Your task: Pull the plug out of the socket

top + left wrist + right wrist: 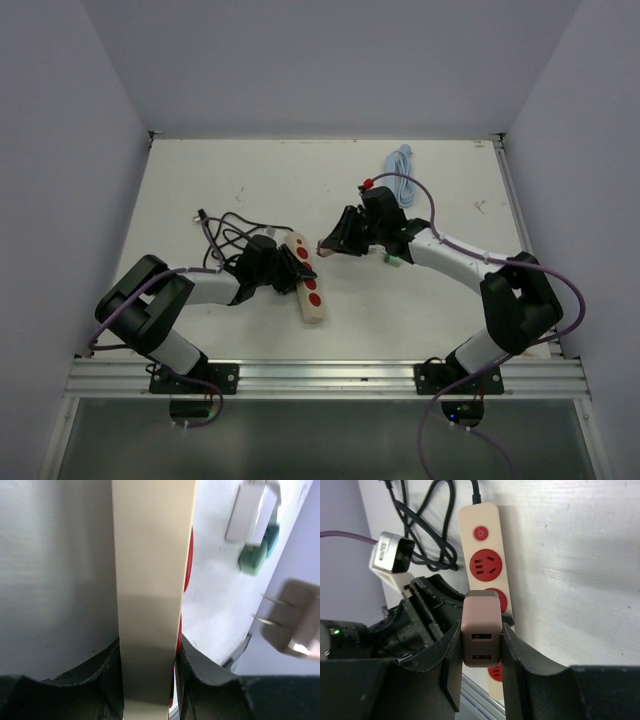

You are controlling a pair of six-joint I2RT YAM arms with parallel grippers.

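Plug (481,614) is hanging clamped in the right gripper (481,637) mid-frame, clear of the power strip (487,555) that the left gripper (148,664) is pinching.

Both of my arms, seen from above. My left arm (195,288) folds sharply at the elbow near its base, and the forearm runs low toward the centre. My left pincer (288,266) is closed, its fingers (107,675) pressing both long sides of the socket strip (150,555). My right arm (455,258) bends at the right edge and reaches inward. My right pincer (481,652) is clamped on the plug (481,622), whose prongs hang free in the air.
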